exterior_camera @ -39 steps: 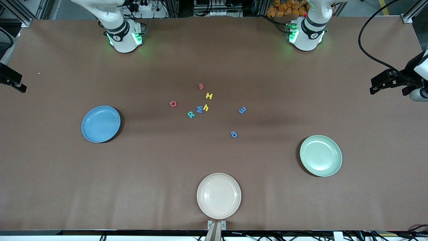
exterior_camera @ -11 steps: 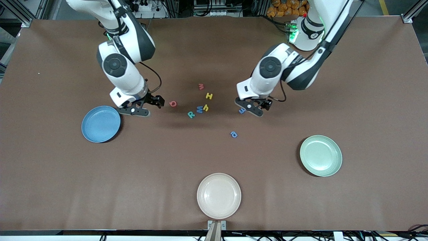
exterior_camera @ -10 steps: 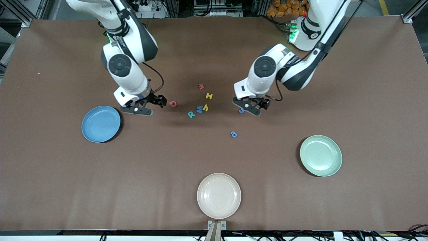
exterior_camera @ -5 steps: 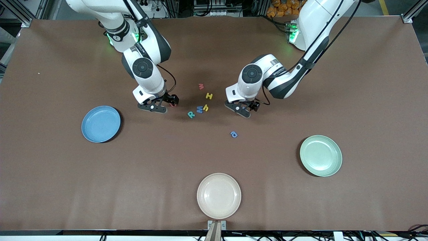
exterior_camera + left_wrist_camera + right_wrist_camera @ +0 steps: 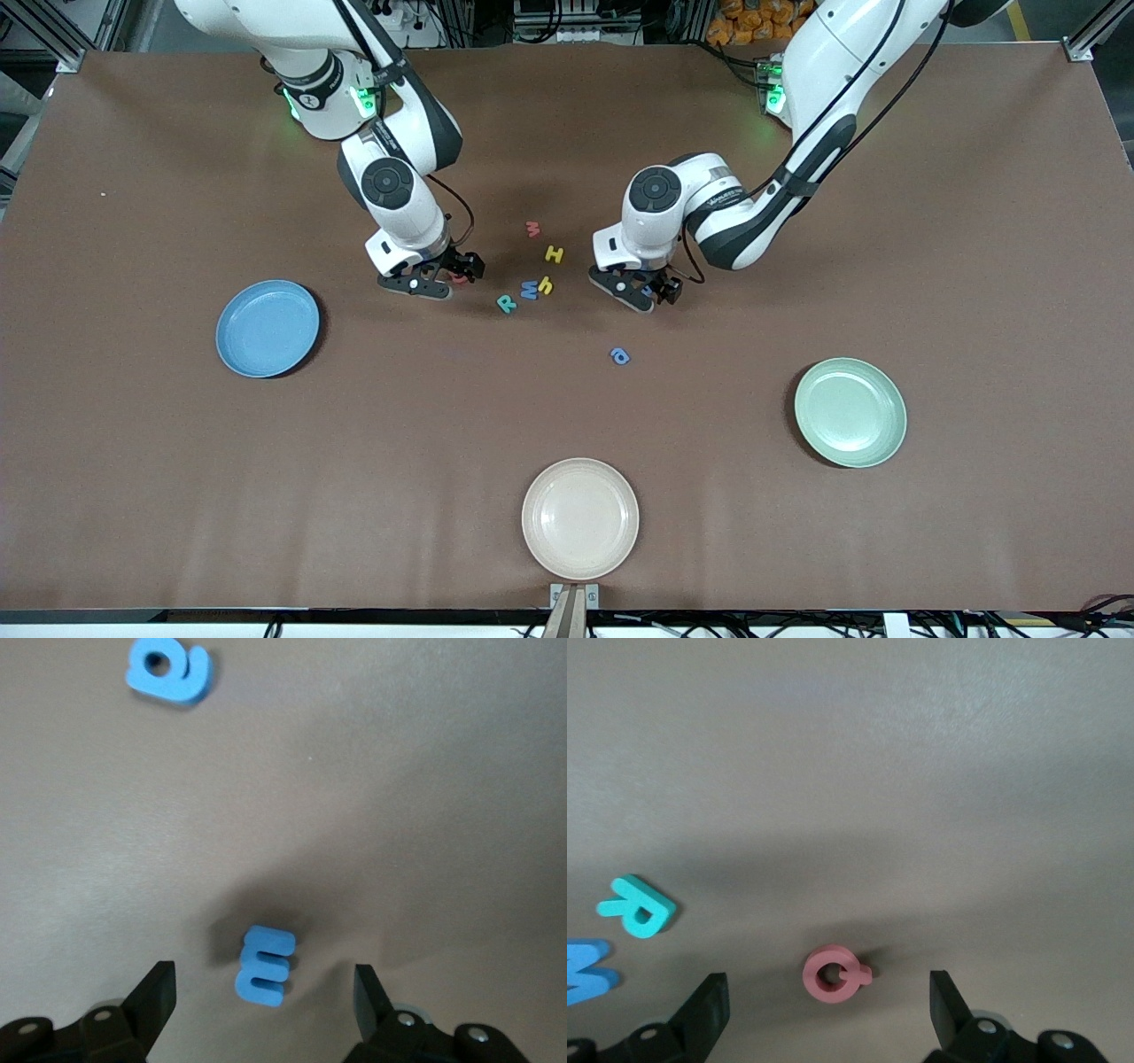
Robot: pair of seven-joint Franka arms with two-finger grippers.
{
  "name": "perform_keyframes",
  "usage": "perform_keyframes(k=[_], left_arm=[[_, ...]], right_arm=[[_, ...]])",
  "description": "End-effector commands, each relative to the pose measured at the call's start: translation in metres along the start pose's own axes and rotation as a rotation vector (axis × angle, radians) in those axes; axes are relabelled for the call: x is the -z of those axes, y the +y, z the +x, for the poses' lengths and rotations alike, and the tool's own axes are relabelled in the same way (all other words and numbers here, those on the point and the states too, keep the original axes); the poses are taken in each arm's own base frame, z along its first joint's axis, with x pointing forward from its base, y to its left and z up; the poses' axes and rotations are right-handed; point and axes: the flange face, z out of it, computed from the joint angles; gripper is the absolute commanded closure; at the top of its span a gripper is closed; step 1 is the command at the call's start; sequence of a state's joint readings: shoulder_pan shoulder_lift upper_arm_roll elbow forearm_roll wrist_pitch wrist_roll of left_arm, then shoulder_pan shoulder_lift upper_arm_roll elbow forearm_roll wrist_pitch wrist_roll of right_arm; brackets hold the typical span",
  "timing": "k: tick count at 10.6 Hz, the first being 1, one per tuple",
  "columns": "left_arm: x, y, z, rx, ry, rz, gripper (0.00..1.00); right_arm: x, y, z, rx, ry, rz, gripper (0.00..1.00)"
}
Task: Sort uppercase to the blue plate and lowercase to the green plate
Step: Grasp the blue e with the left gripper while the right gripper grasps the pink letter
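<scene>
We see the left claw [image 5: 261, 997] low over the blue small m [image 5: 264, 965], its fingers [image 5: 152, 994] spread wide to either side of the letter and not touching it. The m is a small flat foam piece lying on the brown tabletop [image 5: 567, 416], its long axis running along the line of the wrist rather than across the gap between the fingers. Near it, closer to the front camera, lies the blue a-like letter [image 5: 168, 671], also flat.

The right claw [image 5: 828, 997] hangs low over the red round G-like letter [image 5: 835, 973], fingers likewise spread and clear of it. That letter is a red ring with a short stub sticking out sideways toward one finger. Beside it, toward the left arm's end, lie the teal R [image 5: 638, 907] and the blue M [image 5: 589, 970], then the yellow h [image 5: 546, 285]. Farther from the camera sit the yellow H [image 5: 555, 255] and the red w [image 5: 532, 229].

The blue plate [image 5: 267, 329] sits toward the right arm's end, the green plate [image 5: 850, 411] toward the left arm's end, and a cream plate [image 5: 579, 518] nearest the camera.
</scene>
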State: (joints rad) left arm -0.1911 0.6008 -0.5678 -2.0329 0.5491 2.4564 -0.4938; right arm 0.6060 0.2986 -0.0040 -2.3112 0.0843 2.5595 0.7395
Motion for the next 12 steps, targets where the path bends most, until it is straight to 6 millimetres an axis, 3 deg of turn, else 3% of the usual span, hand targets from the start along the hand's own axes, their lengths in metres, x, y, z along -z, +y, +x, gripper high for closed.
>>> perform_keyframes(k=[1,3,6,7,8,9,11,12], left_arm=[[-0.004,0.005,-0.001,0.032,0.028,-0.002,0.15],[-0.009,0.008,-0.004,0.038,0.027,-0.007,0.18],[-0.013,0.017,-0.009,0.041,0.039,0.028,0.43],[-0.013,0.012,-0.009,0.039,0.049,0.043,0.54],[-0.014,0.012,-0.011,0.040,0.045,0.047,0.83],[-0.014,0.008,-0.015,0.051,0.041,0.053,1.00],[0.003,-0.021,-0.011,0.086,0.066,0.074,1.00],[0.022,-0.052,-0.005,0.127,0.097,0.093,1.00]], right_arm=[[-0.008,-0.003,-0.006,-0.021,-0.006,0.005,0.01],[-0.020,-0.001,-0.008,-0.020,0.001,0.008,0.02],[-0.029,0.004,-0.010,-0.030,0.022,0.026,0.06],[-0.033,0.005,-0.011,-0.040,0.025,0.034,0.06],[-0.035,0.006,-0.012,-0.042,0.025,0.034,0.06],[-0.036,0.006,-0.013,-0.040,0.024,0.032,0.08],[-0.038,0.004,-0.016,-0.033,0.021,0.029,0.10],[-0.041,0.003,-0.019,-0.030,0.017,0.025,0.14]])
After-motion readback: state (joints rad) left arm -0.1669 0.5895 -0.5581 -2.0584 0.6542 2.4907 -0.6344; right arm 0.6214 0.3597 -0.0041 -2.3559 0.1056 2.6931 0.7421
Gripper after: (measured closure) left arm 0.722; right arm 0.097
